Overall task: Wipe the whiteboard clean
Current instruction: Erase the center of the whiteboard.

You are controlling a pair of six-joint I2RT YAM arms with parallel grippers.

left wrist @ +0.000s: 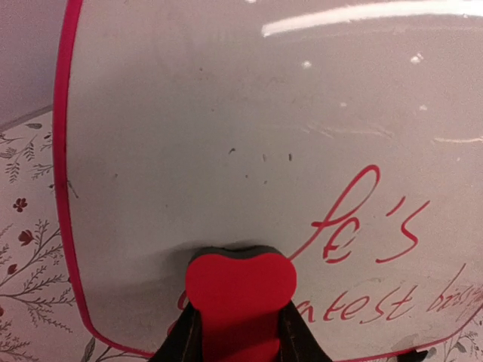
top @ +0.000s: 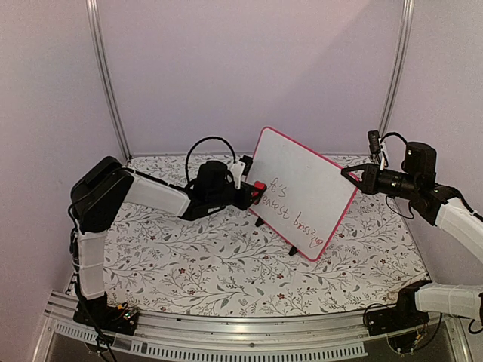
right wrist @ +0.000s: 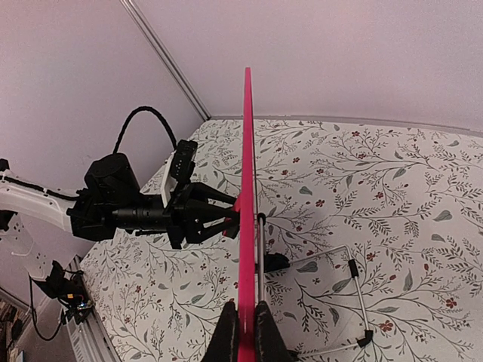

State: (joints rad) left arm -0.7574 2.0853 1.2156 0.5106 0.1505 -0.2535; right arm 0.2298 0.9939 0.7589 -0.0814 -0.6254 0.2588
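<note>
Red-framed whiteboard (top: 302, 188) stands tilted on its feet, right of the middle of the floral table (top: 189, 264), between both arms. On its left, the left pincer (top: 253, 194) is clenched on a red eraser (top: 259, 187) that is pressed to the board's face. On its right, the right pincer (top: 352, 175) is clamped on the rim.

Left wrist view: the eraser lies flat against the white surface, touching the start of the red handwriting (left wrist: 362, 226).

Right wrist view: the board is seen edge-on, its frame nipped between the fingers (right wrist: 266, 335). A wire stand (right wrist: 352, 268) rests on the table behind it.
</note>
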